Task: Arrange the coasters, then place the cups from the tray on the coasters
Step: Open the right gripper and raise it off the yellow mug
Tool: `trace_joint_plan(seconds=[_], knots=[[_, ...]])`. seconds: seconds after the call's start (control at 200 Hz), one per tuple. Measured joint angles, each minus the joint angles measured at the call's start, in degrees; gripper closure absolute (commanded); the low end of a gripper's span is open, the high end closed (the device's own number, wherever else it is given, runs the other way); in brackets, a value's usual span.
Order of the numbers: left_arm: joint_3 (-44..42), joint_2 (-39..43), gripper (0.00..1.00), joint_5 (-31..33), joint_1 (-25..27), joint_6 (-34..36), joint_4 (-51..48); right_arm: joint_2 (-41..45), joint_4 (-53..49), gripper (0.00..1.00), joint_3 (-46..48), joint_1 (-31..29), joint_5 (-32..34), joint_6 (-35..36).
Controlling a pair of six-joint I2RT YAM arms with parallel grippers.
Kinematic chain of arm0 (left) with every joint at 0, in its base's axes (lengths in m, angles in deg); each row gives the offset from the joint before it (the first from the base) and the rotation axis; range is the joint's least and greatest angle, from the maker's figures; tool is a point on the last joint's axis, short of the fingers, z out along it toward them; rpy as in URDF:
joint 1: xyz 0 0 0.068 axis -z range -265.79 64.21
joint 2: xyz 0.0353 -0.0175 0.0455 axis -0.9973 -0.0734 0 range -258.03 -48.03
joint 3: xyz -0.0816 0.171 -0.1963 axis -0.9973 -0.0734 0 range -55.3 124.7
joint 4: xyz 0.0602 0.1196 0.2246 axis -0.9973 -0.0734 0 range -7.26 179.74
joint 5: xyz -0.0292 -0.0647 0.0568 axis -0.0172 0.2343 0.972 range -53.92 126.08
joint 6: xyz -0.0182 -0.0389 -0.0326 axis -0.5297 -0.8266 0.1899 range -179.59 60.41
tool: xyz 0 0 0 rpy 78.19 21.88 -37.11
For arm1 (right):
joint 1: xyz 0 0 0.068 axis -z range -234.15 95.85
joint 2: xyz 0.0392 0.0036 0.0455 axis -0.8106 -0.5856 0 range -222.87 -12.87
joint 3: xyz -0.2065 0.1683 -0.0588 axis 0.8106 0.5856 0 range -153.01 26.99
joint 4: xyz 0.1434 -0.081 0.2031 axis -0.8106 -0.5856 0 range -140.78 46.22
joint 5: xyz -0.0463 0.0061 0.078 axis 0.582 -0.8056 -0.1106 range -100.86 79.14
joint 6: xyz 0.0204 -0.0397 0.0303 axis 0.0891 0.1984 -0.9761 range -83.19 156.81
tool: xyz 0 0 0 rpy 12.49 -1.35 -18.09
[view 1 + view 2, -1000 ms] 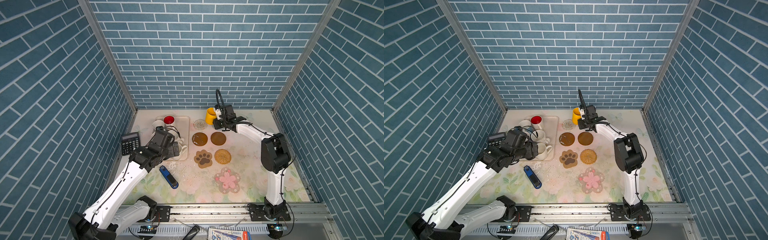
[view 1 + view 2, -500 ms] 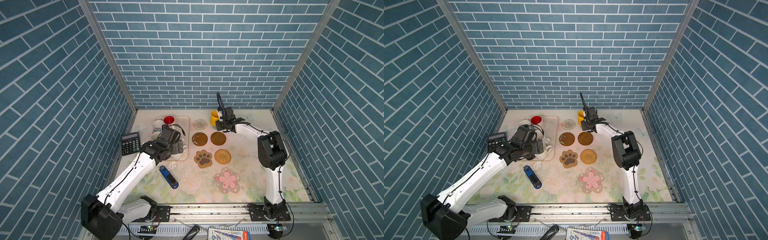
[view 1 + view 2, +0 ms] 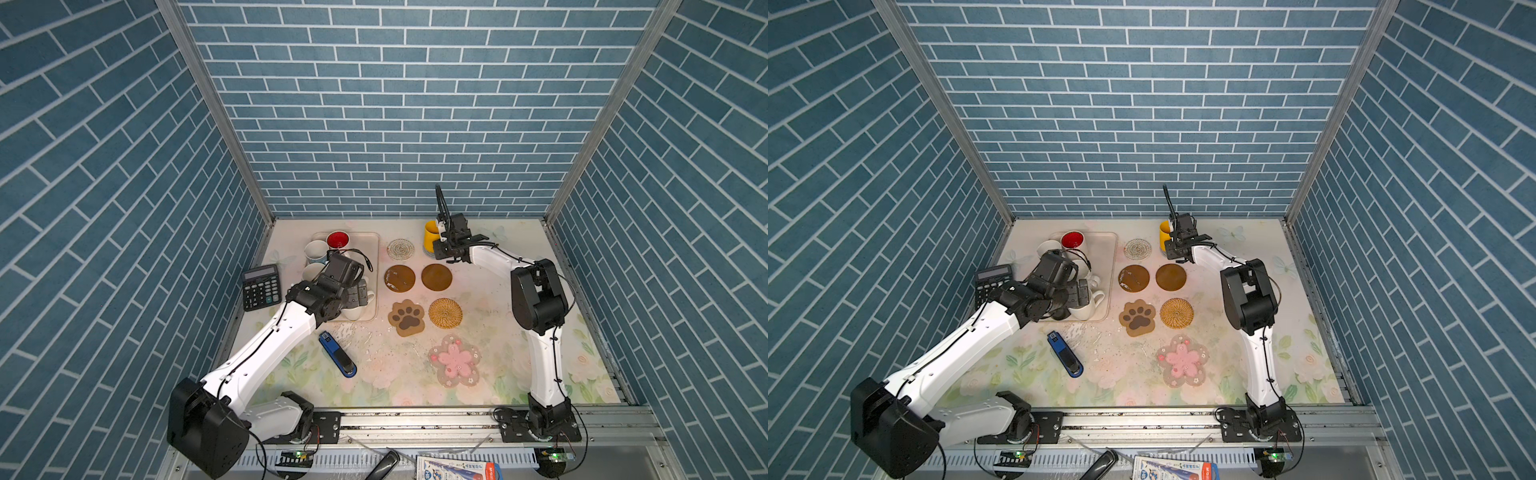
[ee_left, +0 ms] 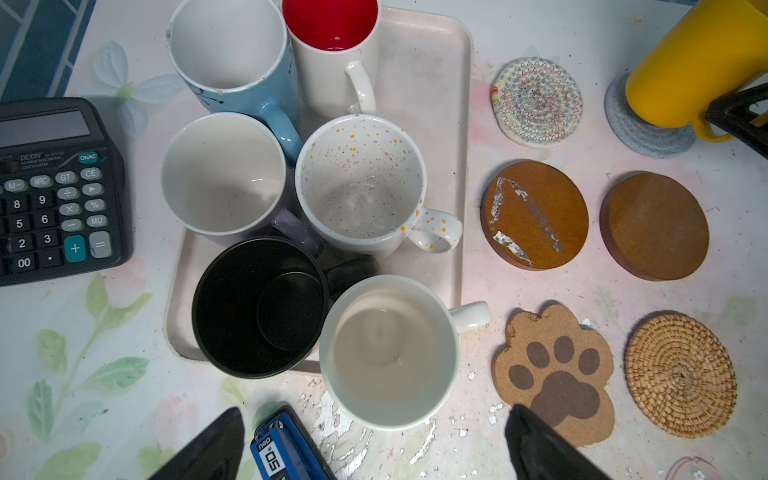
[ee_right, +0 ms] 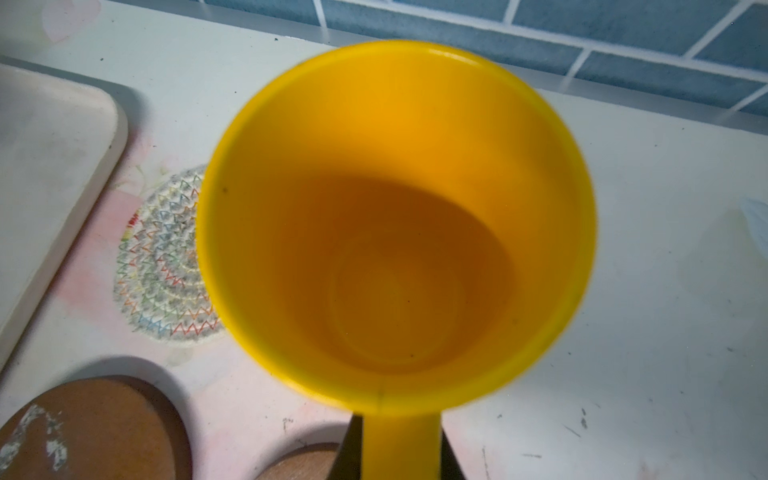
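Note:
My right gripper is shut on the handle of the yellow cup, which stands upright over the light blue woven coaster at the back; contact cannot be told. My left gripper hangs open above the cream cup at the near end of the tray. Also on the tray are the black, speckled, lavender, light blue and red-inside cups. The white woven, brown, paw, rattan and pink flower coasters lie bare.
A black calculator lies left of the tray. A blue stapler lies on the mat just in front of the tray. Brick walls close in the back and both sides.
My left arm has swung right, over the near cups on the tray, still open. My right gripper has carried the yellow cup slightly right and lower at the back.

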Motion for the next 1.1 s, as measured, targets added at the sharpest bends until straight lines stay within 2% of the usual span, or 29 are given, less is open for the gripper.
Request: trace_joint_plan(seconds=[0.74,0.81,1.1], knots=[[-0.48,-0.07,0.01,0.07,0.00,0.00,0.42,0.00,1.33,1.00,0.83,0.24,0.48,-0.20],[-0.72,0.02,0.01,0.13,0.00,0.00,0.35,0.02,1.97,0.95,1.62,0.24,0.61,-0.24],[-0.92,2.25,0.01,0.15,0.00,0.00,-0.02,0.37,4.87,0.61,3.61,0.24,0.96,-1.68]])
